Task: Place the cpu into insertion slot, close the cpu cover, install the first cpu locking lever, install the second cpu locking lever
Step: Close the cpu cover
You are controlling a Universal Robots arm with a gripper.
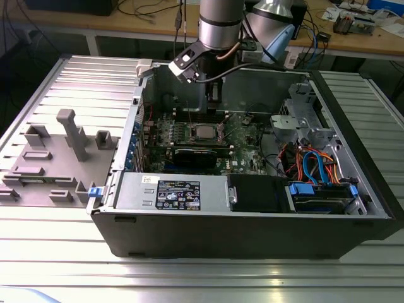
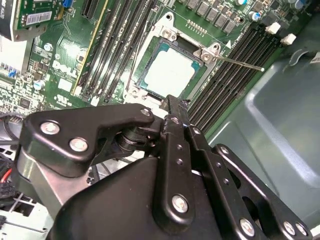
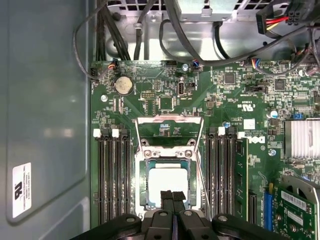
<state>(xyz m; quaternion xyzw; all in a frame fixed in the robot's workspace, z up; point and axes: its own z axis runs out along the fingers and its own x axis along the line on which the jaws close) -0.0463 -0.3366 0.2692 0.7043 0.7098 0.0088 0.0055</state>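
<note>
First wrist view: tool (image 3: 172, 196) fingers pressed together, nothing between them, tips hanging over the near edge of the cpu (image 3: 167, 181). The cpu sits flat in the insertion slot (image 3: 142, 190), dull silver top up. The cpu cover (image 3: 169, 120) looks swung back off the socket, on the side of the cpu away from the tool; green board shows through its opening. Memory slots (image 3: 114, 175) flank the socket on both sides, with a coin cell (image 3: 123, 85) further up the board and a finned heatsink (image 3: 302, 137) off to one side.

Second wrist view: same story, tool (image 2: 172, 102) tips together just short of the cpu (image 2: 170, 72). One locking lever (image 2: 237, 63), a thin silvery rod, sticks out from the socket corner across the memory slots, not tucked down.

Exterior view: arm (image 1: 221, 25) comes down into the open PC case (image 1: 252, 233), which lies on the ribbed metal bench (image 1: 189, 278). The cpu (image 1: 203, 132) is mid-board, with the black graphics card (image 1: 201, 153) just in front of it. A grey fixture block (image 1: 63, 151) sits on the bench at the exterior view's left.

Writing: white sticker (image 3: 21, 189) on the case wall, dark printed label (image 1: 178, 194) on the power supply, white silk-screen on the board. All too small to make out.
</note>
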